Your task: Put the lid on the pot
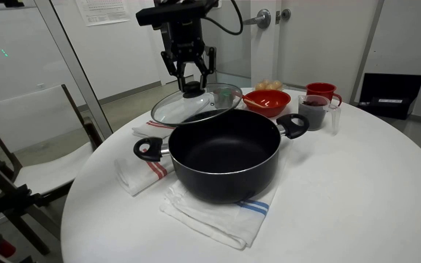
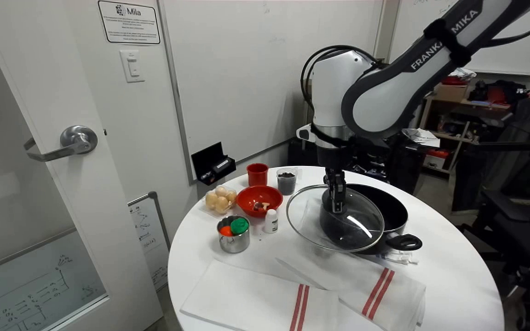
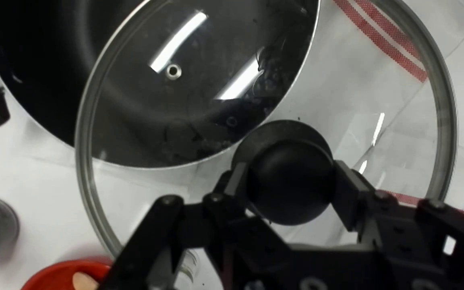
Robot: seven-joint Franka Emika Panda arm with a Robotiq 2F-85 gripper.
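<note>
The clear glass lid [image 1: 174, 109] with a metal rim and black knob hangs from my gripper [image 1: 193, 86], tilted. My gripper [image 3: 290, 183] is shut on the knob [image 3: 292, 185] in the wrist view. The black pot [image 1: 228, 182] stands uncovered on a folded towel. The lid is above and off to one side of the pot, overlapping only part of its opening. In an exterior view the lid [image 2: 306, 225] hides part of the pot [image 2: 396, 209]. In the wrist view the pot [image 3: 46, 60] shows partly through the lid [image 3: 135, 129]. Whether the lid touches the pot rim cannot be told.
A red bowl [image 2: 251, 195], a white bottle [image 2: 271, 222], a metal cup [image 2: 234, 243] with coloured items, eggs [image 2: 221, 200], a red mug [image 2: 257, 174] and a measuring cup [image 1: 313, 115] stand near the pot. Red-striped towels [image 2: 256, 294] lie beside it. Two pot handles [image 1: 294, 126] stick out.
</note>
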